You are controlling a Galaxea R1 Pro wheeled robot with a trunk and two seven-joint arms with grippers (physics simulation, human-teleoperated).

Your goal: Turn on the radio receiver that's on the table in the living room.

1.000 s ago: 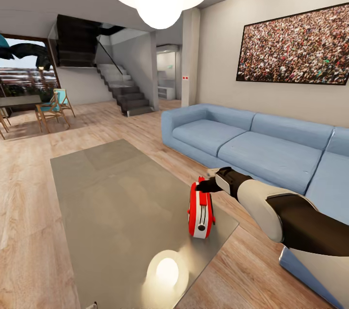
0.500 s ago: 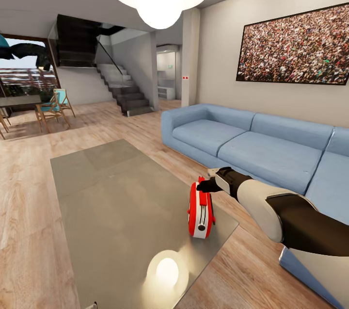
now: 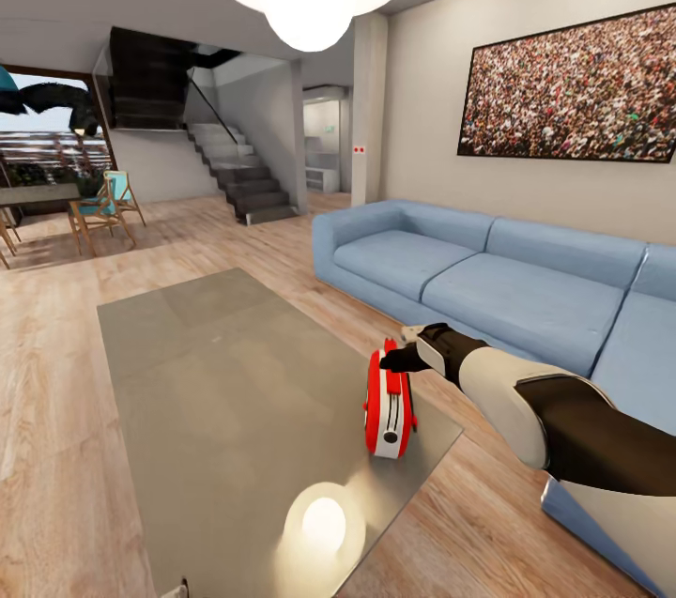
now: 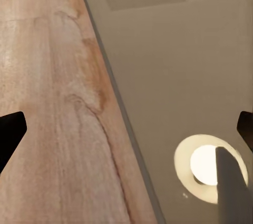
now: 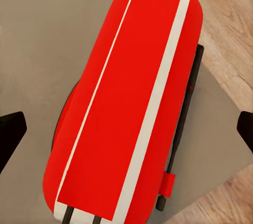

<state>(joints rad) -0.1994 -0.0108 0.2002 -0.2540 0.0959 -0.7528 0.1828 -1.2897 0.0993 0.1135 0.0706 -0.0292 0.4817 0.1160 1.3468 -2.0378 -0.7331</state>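
The right gripper (image 3: 394, 357), fingers spread wide, hovers just above the red radio receiver (image 3: 389, 411) standing at the grey table (image 3: 216, 373) corner; the left fingers (image 4: 10, 134) gape too.

Radio (image 3: 389, 413): small, red body with white trim, stands upright on the table (image 3: 216, 373) near the corner closest to the blue sofa (image 3: 488, 283). Right wrist view: radio (image 5: 126, 108) shows a broad red band edged by a white stripe, with a thin dark antenna along one side.

Table: low, long, rectangular; grey glossy top reflects a lamp.
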